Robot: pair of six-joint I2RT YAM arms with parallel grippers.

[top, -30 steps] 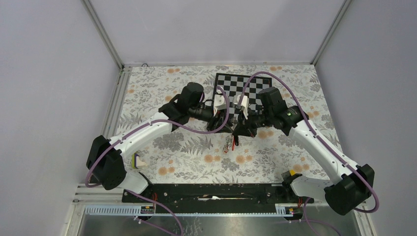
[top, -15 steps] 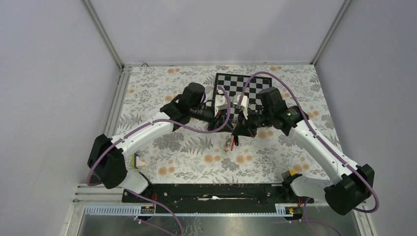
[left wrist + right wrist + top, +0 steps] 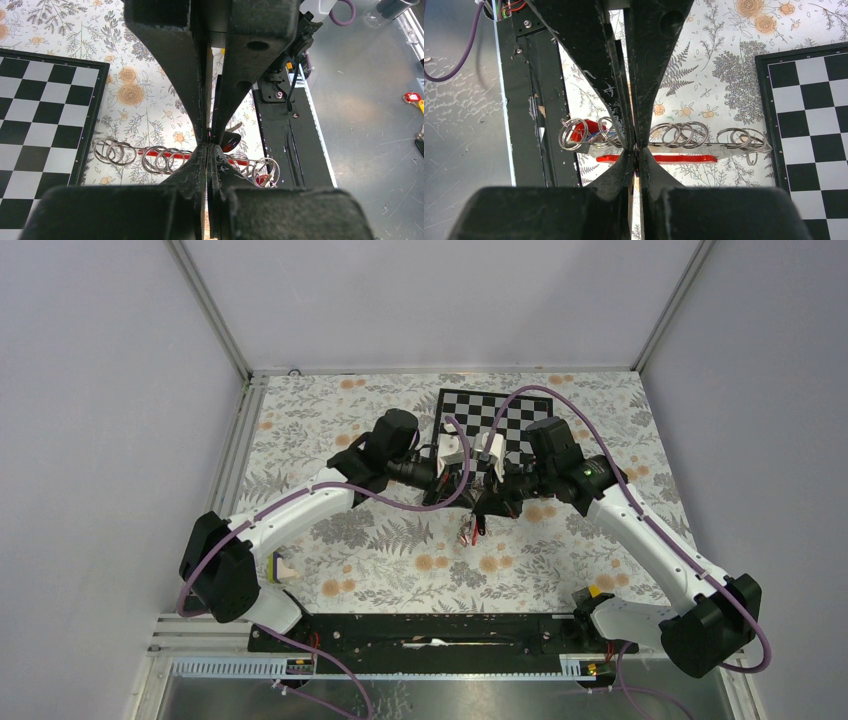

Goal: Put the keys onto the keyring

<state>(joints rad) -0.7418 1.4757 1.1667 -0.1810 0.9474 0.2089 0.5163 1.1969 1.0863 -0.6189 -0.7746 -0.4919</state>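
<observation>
The keyring (image 3: 684, 135) is a thin metal bar carrying several wire rings, with a red strip (image 3: 684, 159) under it. It hangs above the floral table (image 3: 380, 550) in mid-scene, seen from above as the keyring (image 3: 470, 528). A red-tagged key (image 3: 583, 131) and a bit of blue (image 3: 600, 136) hang at one end; the same red tag (image 3: 260, 178) shows in the left wrist view. My right gripper (image 3: 636, 148) is shut on the bar. My left gripper (image 3: 209, 146) meets it tip to tip, shut at the same spot among the rings (image 3: 160, 159).
A black-and-white chessboard (image 3: 500, 420) lies just behind the grippers, its edge close to the rings. A yellow-and-white block (image 3: 283, 567) sits by the left arm's base. The black mounting rail (image 3: 430, 630) runs along the near edge.
My left gripper's jaws have closed from partly open to shut, and that arm has edged slightly toward the right gripper. The right gripper and the keyring have barely moved.
</observation>
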